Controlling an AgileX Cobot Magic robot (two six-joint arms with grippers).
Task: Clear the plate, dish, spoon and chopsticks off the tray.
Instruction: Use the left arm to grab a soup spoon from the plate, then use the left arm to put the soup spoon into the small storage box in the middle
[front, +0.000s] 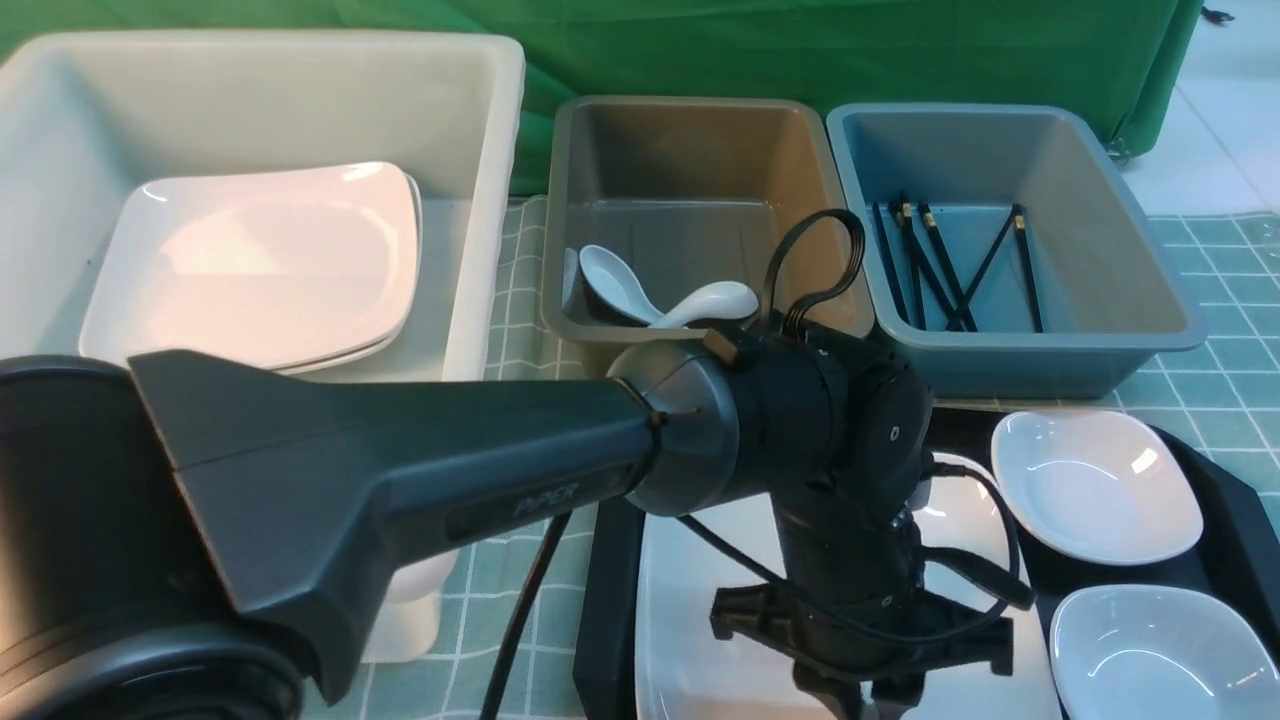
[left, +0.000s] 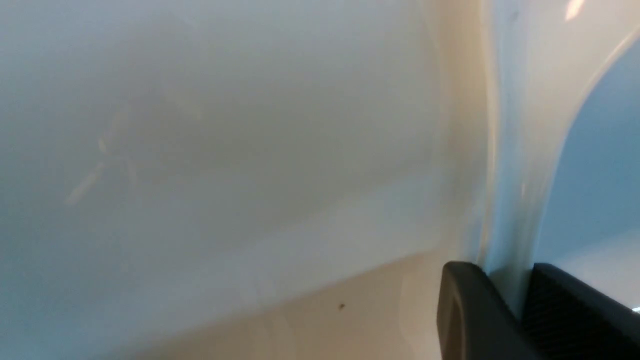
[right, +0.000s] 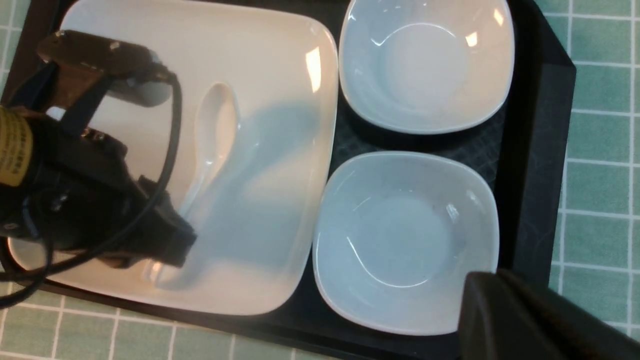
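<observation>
Spoon (right: 216, 122) on the plate (right: 270, 200), you have its handle between the fingers of your left pincer (left: 505, 280), and that plate lies in the tray (right: 535, 150). Beside the plate, two small white dishes (right: 406, 242) sit in the tray, while your right pincer (right: 487, 285) is closed near one of them. Beyond the plate, chopsticks (front: 940, 260) lie in the blue-grey bin (front: 1040, 350).

The large white plate (right: 280, 210) lies in the black tray (right: 530, 165), with the white spoon (right: 217, 125) resting on it. The left gripper (right: 165, 250) reaches over the plate to the spoon's handle, partly hiding it. Beside the plate in the tray sit two small white dishes, one (right: 425, 65) near the other (right: 400, 240). The right gripper's dark fingertips (right: 482, 300) overlap one dish's edge in the view, shut. Green-and-white checked cloth (right: 600, 200) shows around the tray.
</observation>
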